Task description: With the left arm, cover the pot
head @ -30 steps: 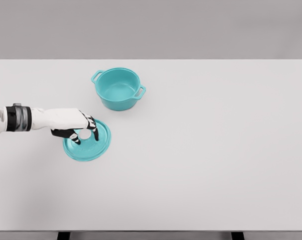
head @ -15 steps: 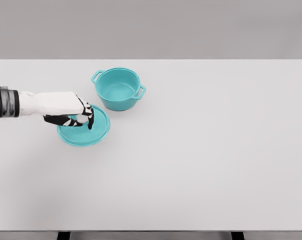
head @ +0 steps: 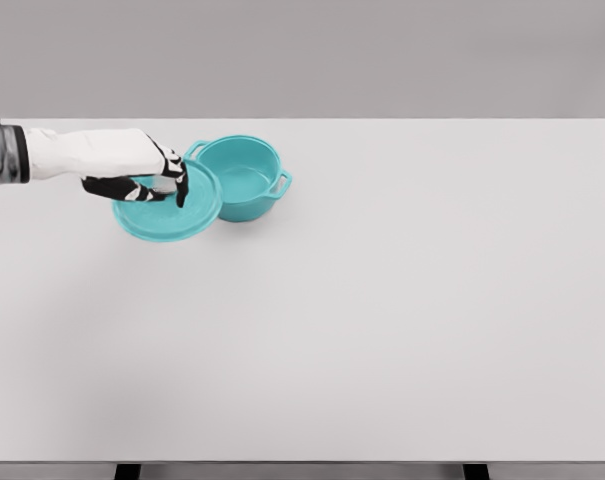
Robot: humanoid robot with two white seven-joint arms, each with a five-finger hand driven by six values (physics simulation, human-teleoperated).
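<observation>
Midway, the lid (head: 172,205) is gripped by the left hand (head: 152,178) and held beside the open pot (head: 240,178), overlapping its left rim; centering and lowering remain.

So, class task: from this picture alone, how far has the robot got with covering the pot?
Done: the left hand has gripped the teal lid by its knob. In hand: the lid hangs left of the pot, its right edge overlapping the pot's left side. Left: centre it over the open rim, lower it and let go.
</observation>
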